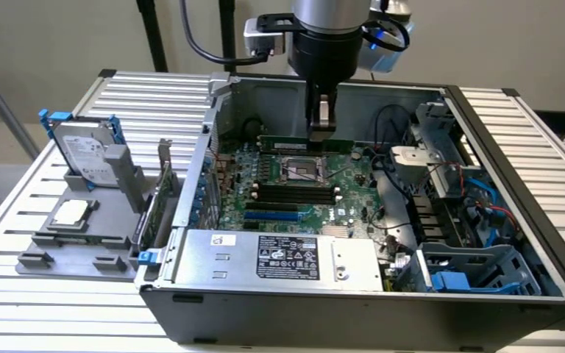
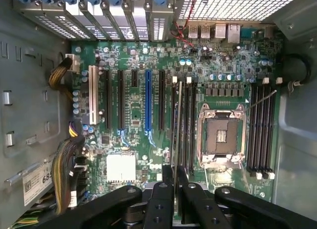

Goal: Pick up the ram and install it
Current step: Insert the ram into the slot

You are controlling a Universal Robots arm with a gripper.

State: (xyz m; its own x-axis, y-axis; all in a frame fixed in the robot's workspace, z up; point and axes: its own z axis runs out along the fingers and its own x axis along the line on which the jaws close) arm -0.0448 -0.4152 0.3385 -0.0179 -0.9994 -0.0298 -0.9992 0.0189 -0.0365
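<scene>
My gripper [image 1: 322,131] hangs inside the open computer case [image 1: 361,298], shut on the ram [image 1: 288,141], a long green stick held level above the motherboard [image 1: 352,195]. In the wrist view the two black fingers [image 2: 159,199] pinch the ram [image 2: 177,125], which shows edge-on as a thin line. It runs along the black memory slots [image 2: 188,125] beside the open processor socket [image 2: 220,137]. The ram is still above the slots, not seated. More black slots [image 2: 262,130] lie on the other side of the socket.
Outside the case, at the exterior view's left, a grey holder [image 1: 42,261] carries a silver hard drive with blue brackets [image 1: 86,151] and a square processor chip [image 1: 71,213]. The power supply [image 1: 282,257] fills the near side of the case. Cable bundles [image 2: 69,164] run along the motherboard's edge.
</scene>
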